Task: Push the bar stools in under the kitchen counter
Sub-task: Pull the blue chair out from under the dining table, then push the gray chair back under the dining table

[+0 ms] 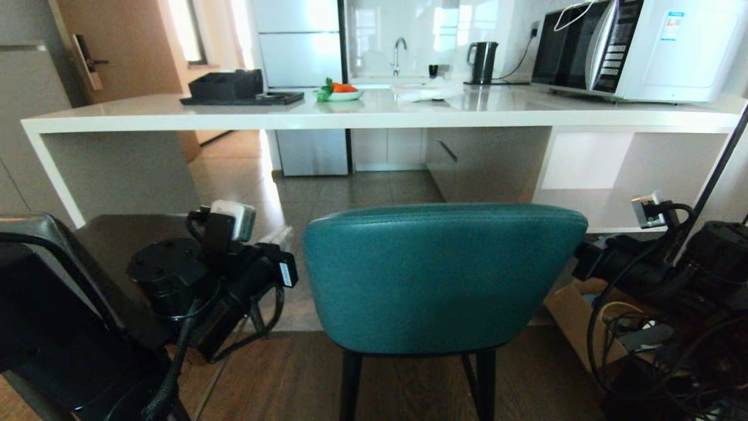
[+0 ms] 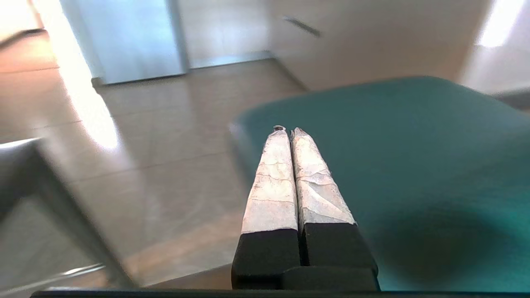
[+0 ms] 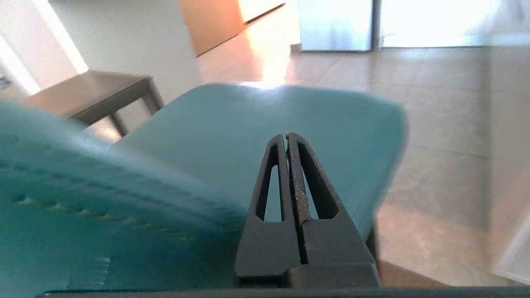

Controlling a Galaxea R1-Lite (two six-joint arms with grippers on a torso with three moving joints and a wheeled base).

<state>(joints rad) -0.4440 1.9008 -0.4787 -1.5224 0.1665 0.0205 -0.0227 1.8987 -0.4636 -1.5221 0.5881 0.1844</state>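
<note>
Both sets of fingers pressed fully together, nothing held. Left gripper (image 2: 289, 131) has pale taped fingers (image 2: 271, 182), tips over the left edge of the teal leather bar stool with curved back and dark wooden legs (image 1: 444, 275). Right gripper (image 3: 287, 134) has bare black fingers (image 3: 308, 182), tips over the stool's seat at its right side, just past the backrest. Cannot tell if either touches the leather.

Teal stool stands in front of the long glossy white stone-look kitchen counter (image 1: 175, 120), back toward the robot, seat facing the open bay left of the counter's white shelves; not yet under the slab. Grey leather stool with square low back (image 1: 52, 280) sits to the left of the teal stool, also short of the counter.

Judgement: push step on the teal stool, arms flanking it. Risks: closed tips give no grip, so uneven contact could slide off the curved back or twist the stool toward the shelf panel; a high push could tip it on its tall legs; legs could catch where wood floor meets tile.
</note>
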